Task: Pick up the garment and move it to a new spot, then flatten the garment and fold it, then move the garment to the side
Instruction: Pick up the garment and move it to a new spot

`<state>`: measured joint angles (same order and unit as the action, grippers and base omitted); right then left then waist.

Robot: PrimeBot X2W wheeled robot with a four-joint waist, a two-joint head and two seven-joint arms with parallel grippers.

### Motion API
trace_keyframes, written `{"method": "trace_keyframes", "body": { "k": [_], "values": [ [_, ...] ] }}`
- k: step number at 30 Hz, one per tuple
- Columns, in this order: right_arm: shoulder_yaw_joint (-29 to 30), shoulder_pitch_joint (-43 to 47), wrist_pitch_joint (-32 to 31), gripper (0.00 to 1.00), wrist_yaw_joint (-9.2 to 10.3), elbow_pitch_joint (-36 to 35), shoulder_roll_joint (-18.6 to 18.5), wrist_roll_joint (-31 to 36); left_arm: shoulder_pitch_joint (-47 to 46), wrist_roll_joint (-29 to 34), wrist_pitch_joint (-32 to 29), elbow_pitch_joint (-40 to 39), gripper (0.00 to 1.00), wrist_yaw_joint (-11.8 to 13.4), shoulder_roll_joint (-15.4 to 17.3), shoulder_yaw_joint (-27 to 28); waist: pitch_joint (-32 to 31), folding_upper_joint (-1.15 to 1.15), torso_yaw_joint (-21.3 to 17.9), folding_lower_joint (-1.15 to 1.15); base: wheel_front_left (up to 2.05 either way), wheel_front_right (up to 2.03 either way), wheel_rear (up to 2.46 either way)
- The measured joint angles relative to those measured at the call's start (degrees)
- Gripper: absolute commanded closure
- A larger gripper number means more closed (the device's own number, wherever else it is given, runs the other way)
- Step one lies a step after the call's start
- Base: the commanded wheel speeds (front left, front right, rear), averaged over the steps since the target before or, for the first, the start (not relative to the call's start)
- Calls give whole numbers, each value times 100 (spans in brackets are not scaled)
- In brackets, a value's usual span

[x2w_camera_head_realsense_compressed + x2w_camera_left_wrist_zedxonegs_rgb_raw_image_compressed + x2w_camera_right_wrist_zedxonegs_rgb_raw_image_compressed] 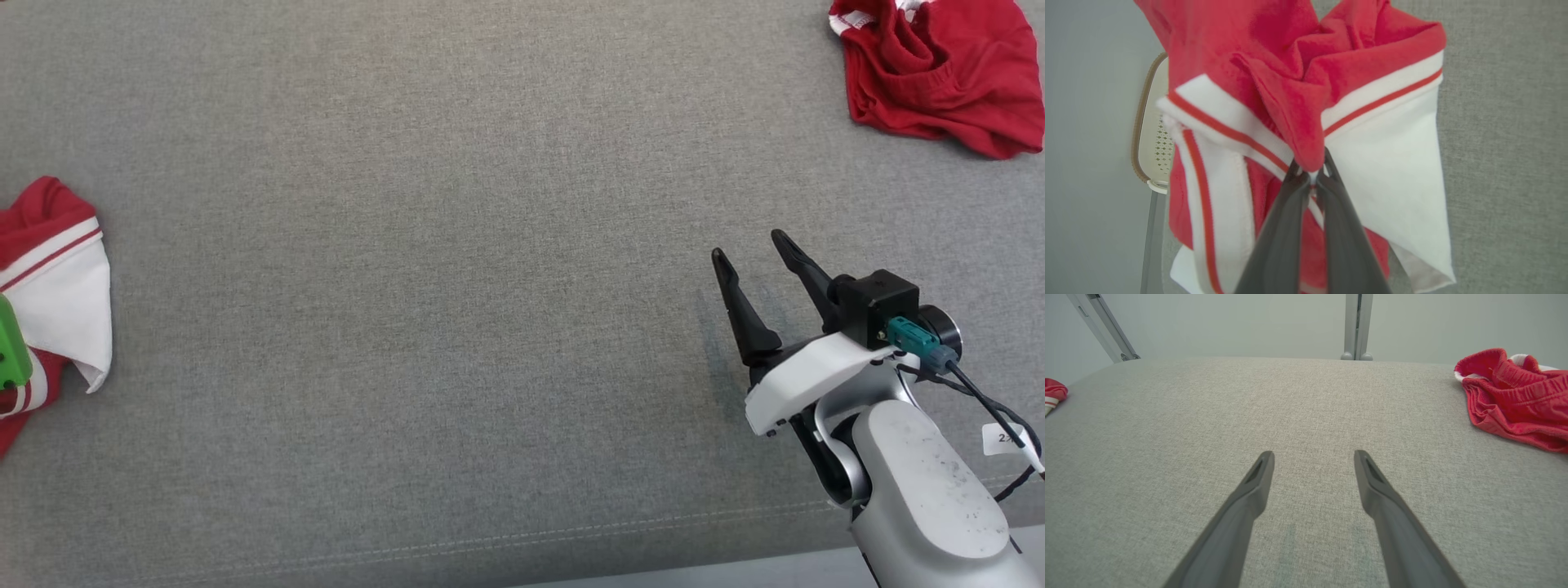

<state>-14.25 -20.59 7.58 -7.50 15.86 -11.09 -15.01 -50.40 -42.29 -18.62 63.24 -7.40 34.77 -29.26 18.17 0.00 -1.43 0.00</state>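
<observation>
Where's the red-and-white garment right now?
In the head view the red-and-white garment is at the far left edge of the grey fabric surface, pinched by the left end effector, far from the crumpled red garment at the upper right.

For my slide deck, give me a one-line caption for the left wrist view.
Left gripper shut on a fold of the red-and-white garment, with the gray fabric surface alongside.

Head looks down; left wrist close to garment; all 3 share surface.
</observation>
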Motion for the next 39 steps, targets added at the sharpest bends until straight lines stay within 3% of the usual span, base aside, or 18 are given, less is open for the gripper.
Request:
{"method": "trace_keyframes", "body": {
  "k": [12, 21, 28, 39],
  "values": [
    [-49, 0, 99, 0, 0, 186, 107, -66, -242, -353, 795, -758, 100, 1, 52, -292, -253, 0, 76, 0, 0, 0, 0],
    [-37, -32, 281, 0, 0, 421, 209, -155, -490, -408, 1161, -1684, 100, 1, 164, -889, -452, 0, -1, 0, 0, 0, 0],
    [-2, -71, 414, 0, 0, 601, 309, -204, -769, -254, 1277, -2408, 100, 1, 243, -1389, -532, 0, -156, 0, 0, 0, 0],
    [19, -187, 592, 0, 0, 853, 443, -269, -929, -143, 1218, -3254, 100, 1, 70, -1928, -585, 0, -519, 0, 0, 0, 0]
  ]
}}
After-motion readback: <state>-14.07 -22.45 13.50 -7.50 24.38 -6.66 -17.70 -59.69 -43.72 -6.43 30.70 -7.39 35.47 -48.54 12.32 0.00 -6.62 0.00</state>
